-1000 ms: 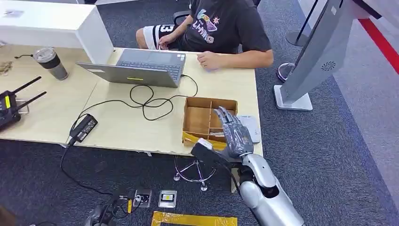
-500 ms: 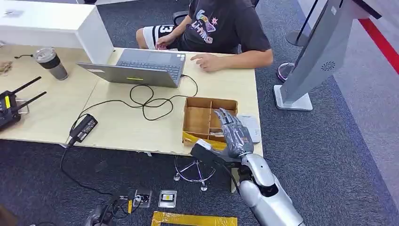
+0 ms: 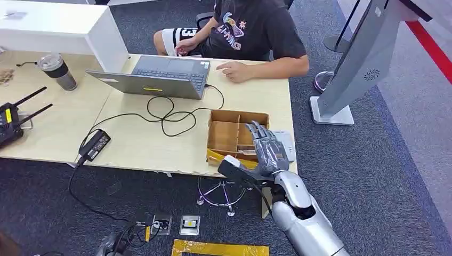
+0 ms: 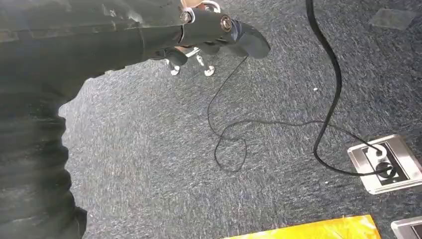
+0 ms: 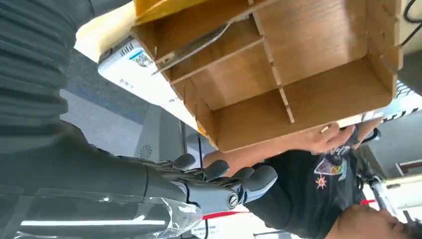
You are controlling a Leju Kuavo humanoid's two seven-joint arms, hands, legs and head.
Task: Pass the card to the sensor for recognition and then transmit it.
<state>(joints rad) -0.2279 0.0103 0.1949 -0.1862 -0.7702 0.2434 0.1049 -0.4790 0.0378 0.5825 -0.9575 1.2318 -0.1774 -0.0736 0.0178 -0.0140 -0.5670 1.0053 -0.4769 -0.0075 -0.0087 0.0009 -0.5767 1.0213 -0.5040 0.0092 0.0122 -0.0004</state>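
Card [image 5: 191, 46] lies in the wooden tray [image 3: 226, 133], in the end compartment nearest the worktop [image 3: 138, 144] edge; right wrist view shows it as a thin pale sheet leaning against a divider, one edge lifted off the tray floor. Judged: v. light, stiff, flat, slick face, so hard to pinch off a flat base and apt to skid or flex if squeezed hard. Best hold prob. the raised edge, thumb under and fingers over, then lift clear of the dividers. Right hand [image 3: 266, 152] hovers over that end of the tray, fingers [image 5: 249, 179] spread & nearly straight, holding nothing, not touching the card. White sensor pad [image 3: 285, 144] sits just beside the tray, on the side away from the laptop [image 3: 160, 77]. Left hand [image 4: 219, 30] hangs low over the carpet, well apart from the tray; fingers extended, nothing in them.
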